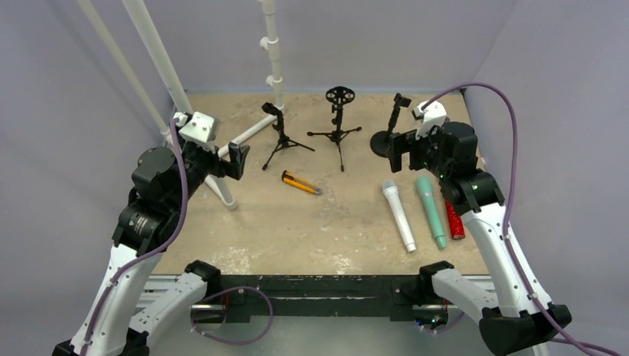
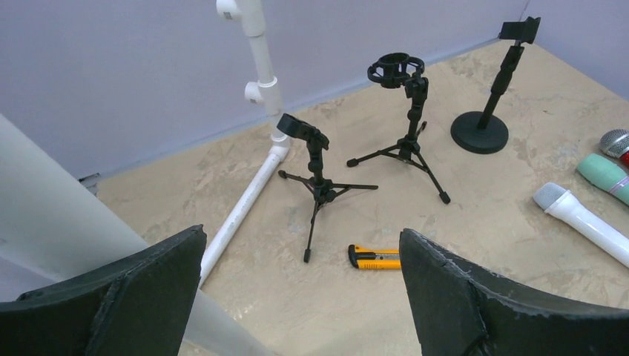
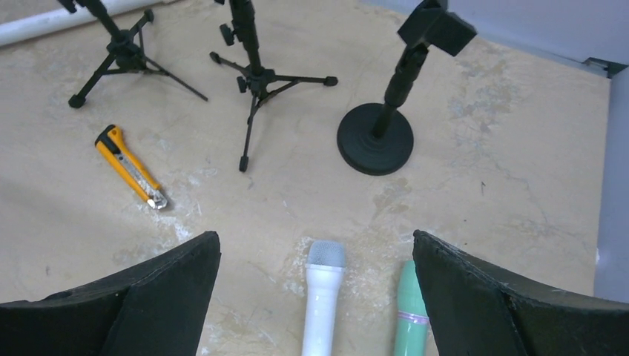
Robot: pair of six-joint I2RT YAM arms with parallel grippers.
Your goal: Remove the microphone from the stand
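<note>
Mics flat on table (image 1: 334,230), side by side near right gripper (image 3: 315,236): white mic (image 1: 398,216), green mic (image 1: 431,211), red mic (image 1: 453,220), off round-base stand (image 3: 374,139); left gripper (image 2: 302,233) & right both agape, empty.

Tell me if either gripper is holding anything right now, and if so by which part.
Nothing is held. The left gripper and the right gripper are both open and empty; the white microphone lies free on the table.

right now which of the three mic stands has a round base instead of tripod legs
The rightmost stand: it sits on a solid black disc. The middle stand and the left stand have tripod legs.
</note>
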